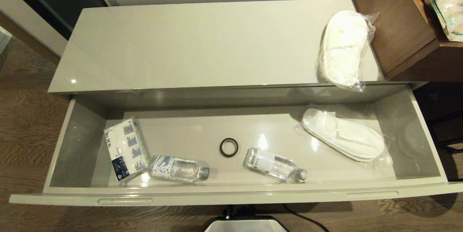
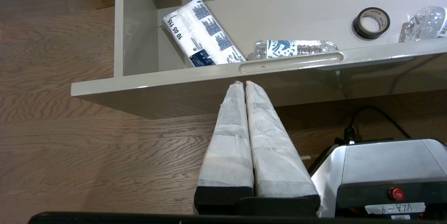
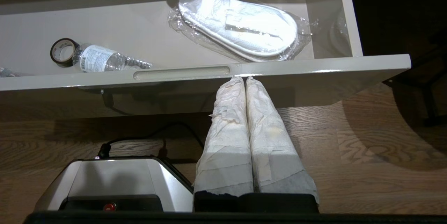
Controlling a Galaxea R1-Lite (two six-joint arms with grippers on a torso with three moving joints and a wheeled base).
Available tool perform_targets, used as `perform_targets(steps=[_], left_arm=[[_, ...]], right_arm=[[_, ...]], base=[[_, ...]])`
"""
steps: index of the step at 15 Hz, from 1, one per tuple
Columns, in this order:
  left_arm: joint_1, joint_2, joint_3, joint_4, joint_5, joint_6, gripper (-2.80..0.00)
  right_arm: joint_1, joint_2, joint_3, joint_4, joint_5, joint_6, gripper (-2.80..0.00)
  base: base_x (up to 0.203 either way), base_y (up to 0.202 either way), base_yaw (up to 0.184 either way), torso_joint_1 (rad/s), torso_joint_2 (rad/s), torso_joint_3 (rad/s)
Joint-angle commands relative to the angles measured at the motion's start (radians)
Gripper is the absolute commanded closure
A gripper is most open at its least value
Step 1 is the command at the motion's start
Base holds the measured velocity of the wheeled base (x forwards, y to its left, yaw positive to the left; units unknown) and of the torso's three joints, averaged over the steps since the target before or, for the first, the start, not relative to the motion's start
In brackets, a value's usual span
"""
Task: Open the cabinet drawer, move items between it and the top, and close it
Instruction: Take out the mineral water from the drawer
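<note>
The wide beige-grey cabinet drawer [image 1: 231, 193] stands pulled out. Inside lie two clear water bottles, one left [image 1: 179, 169] and one centre-right [image 1: 274, 165], plus a plastic-wrapped white slipper pair [image 1: 343, 139] at the right. Another wrapped slipper pair [image 1: 343, 49] rests on the glossy cream top [image 1: 188, 43], overhanging its front right edge. Neither arm shows in the head view. My left gripper [image 2: 244, 82] is shut and empty, low in front of the drawer's front panel [image 2: 209, 87], just under the left handle slot [image 2: 291, 62]. Shut and empty too, my right gripper [image 3: 239, 78] sits under the front panel [image 3: 314, 68] beside the right handle slot [image 3: 181, 73].
A white-and-blue tissue pack [image 1: 124, 148] leans in the drawer's left end. A black tape ring [image 1: 228, 147] lies mid-drawer. A brown wooden unit [image 1: 401, 25] adjoins the top at the right, with a bagged item [image 1: 443, 0] on it. My base [image 1: 246, 224] stands on wood floor below the drawer.
</note>
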Motion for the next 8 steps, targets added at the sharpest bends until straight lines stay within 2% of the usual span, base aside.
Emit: perform_targets(steps=[1, 2, 4, 6, 8], left_arm=[[0.000, 0.001, 0.002, -0.007, -0.001, 0.000, 0.00], [0.000, 0.001, -0.002, -0.012, -0.001, 0.004, 0.00], [0.001, 0.036, -0.104, -0.006, -0.003, 0.023, 0.00], [0.002, 0.121, -0.336, 0.025, -0.011, 0.035, 0.00], [0.008, 0.184, -0.520, 0.122, -0.006, 0.041, 0.00]], right_arm=[[0.000, -0.015, 0.003, 0.000, 0.000, 0.000, 0.00], [0.000, -0.015, 0.003, 0.000, 0.000, 0.000, 0.00], [0.000, -0.015, 0.003, 0.000, 0.000, 0.000, 0.00], [0.000, -0.015, 0.003, 0.000, 0.000, 0.000, 0.00], [0.000, -0.015, 0.003, 0.000, 0.000, 0.000, 0.00]], base=[[0.000, 0.000, 0.000, 0.000, 0.00, 0.000], [0.000, 0.000, 0.000, 0.000, 0.00, 0.000], [0.000, 0.000, 0.000, 0.000, 0.00, 0.000], [0.000, 0.000, 0.000, 0.000, 0.00, 0.000], [0.000, 0.000, 0.000, 0.000, 0.00, 0.000]])
